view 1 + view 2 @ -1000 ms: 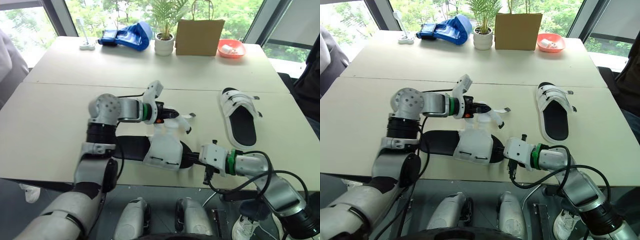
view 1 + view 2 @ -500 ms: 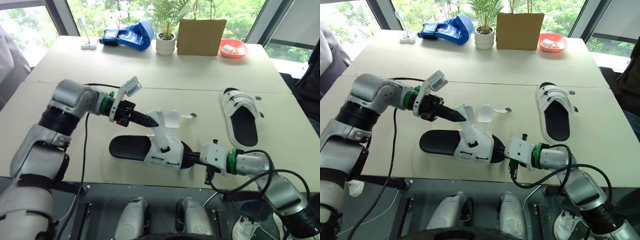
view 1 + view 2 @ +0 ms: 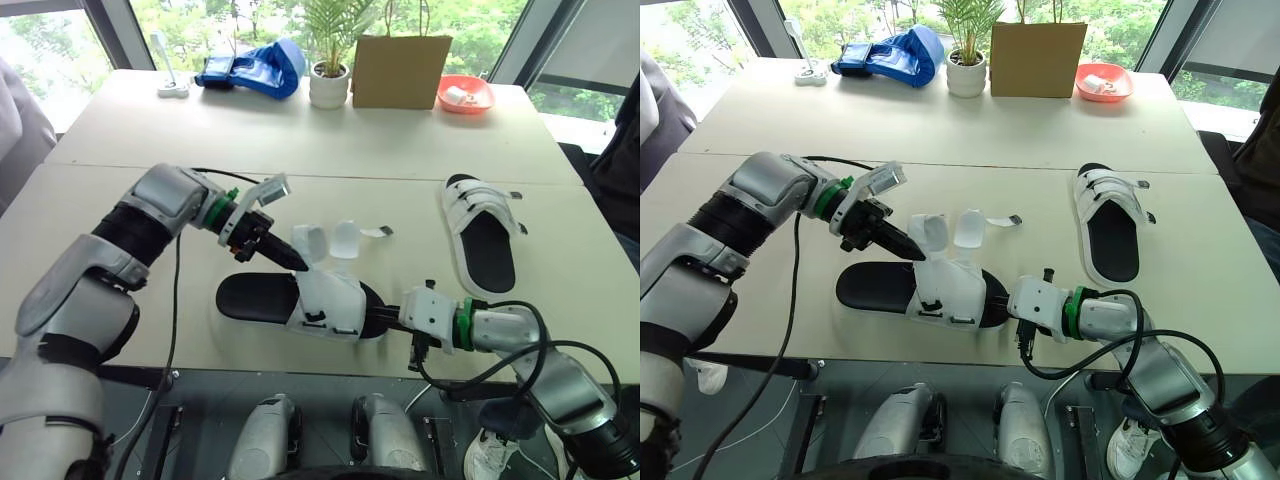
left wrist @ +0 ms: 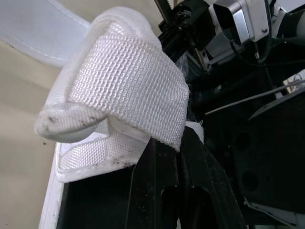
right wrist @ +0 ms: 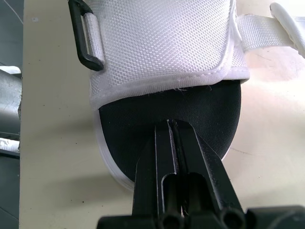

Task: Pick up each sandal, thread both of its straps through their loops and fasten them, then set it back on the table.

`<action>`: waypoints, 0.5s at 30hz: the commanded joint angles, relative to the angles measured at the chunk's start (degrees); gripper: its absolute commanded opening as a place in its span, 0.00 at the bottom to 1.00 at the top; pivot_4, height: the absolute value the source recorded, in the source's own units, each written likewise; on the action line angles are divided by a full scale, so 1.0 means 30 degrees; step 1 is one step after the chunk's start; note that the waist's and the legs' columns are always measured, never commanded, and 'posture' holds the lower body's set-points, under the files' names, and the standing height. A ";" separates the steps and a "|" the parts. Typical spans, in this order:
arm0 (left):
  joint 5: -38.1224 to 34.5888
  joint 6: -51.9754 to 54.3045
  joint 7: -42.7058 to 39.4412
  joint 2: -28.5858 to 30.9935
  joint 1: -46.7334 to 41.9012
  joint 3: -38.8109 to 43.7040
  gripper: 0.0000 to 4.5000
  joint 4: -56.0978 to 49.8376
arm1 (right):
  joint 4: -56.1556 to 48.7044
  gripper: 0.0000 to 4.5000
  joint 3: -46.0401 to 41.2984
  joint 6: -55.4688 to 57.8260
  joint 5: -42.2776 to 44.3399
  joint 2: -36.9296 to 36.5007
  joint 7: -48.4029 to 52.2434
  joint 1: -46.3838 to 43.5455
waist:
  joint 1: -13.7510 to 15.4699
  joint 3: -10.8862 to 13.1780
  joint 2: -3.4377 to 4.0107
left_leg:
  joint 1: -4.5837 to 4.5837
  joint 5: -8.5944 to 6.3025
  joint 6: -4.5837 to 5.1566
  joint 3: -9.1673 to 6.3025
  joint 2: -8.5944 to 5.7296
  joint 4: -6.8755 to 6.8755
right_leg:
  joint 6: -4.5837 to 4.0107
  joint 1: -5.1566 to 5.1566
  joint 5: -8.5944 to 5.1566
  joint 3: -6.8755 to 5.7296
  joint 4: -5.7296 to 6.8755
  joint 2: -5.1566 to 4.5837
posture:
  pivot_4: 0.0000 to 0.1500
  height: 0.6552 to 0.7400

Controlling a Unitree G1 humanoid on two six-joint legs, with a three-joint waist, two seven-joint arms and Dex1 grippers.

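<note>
The near sandal (image 3: 325,300) lies on the table (image 3: 400,160) close to its front edge, black sole down, white mesh upper facing up, both straps undone. The right gripper (image 3: 385,318) is closed and rests on the toe end of the sole, its fingers (image 5: 190,157) pressed together over the black footbed edge. The left gripper (image 3: 298,262) is closed as well, and the wrist view shows the folded end of one strap (image 3: 308,240) pinched at its tips. The second strap (image 3: 345,238) stands loose just beside it. The far sandal (image 3: 480,235) lies flat well apart, on the robot's right

The sandal looks light, with a foam-like sole that probably flexes, so the gripper pressing on the toe should steady it but may let the heel swing if it is lifted. The mesh straps are soft and floppy and curl over on themselves. Gripping near the free tip seems best, leaving enough length to feed through the black loop (image 5: 86,43) on the side of the upper. The loop is narrow and hinged on a fabric tab, so it may tip away when pushed
</note>
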 commanded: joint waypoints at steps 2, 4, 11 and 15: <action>0.0459 -0.1218 -0.0249 -0.0547 -0.0665 -0.0110 0.00 0.0406 | 0.0719 0.00 0.0714 0.0488 -0.0533 -0.0057 0.0132 0.0476 | 0.0024 -0.0001 -0.0002 | 0.0000 -0.0003 0.0007 0.0000 0.0000 0.0005 | 0.0000 0.0004 0.0000 -0.0001 0.0000 0.0000 | 1.00 0.77; 0.0913 -0.1639 -0.0249 -0.1023 -0.0831 0.0019 0.00 0.0925 | 0.0742 0.00 0.0744 0.0437 -0.0585 -0.0001 0.0099 0.0488 | 0.0027 -0.0001 -0.0005 | 0.0000 -0.0021 0.0039 0.0000 0.0000 0.0011 | 0.0000 0.0009 0.0000 -0.0004 0.0001 0.0000 | 1.00 0.77; 0.1475 -0.2350 -0.0249 -0.1051 -0.0896 -0.0745 0.00 0.0793 | 0.0668 0.00 0.0798 0.0277 -0.0679 0.0086 -0.0095 0.0781 | -0.0007 0.0002 -0.0006 | -0.0009 -0.0022 0.0042 0.0002 0.0000 0.0007 | 0.0003 -0.0007 -0.0003 -0.0005 0.0004 0.0004 | 1.00 0.77; 0.2242 -0.3418 -0.0249 -0.1079 -0.0639 -0.0928 0.00 0.0844 | 0.0476 0.00 0.0827 0.0303 -0.0663 0.0084 -0.0192 0.0957 | 0.0016 0.0001 -0.0008 | -0.0009 -0.0027 0.0052 0.0001 0.0000 0.0013 | 0.0004 0.0000 -0.0003 -0.0005 0.0001 0.0001 | 1.00 0.77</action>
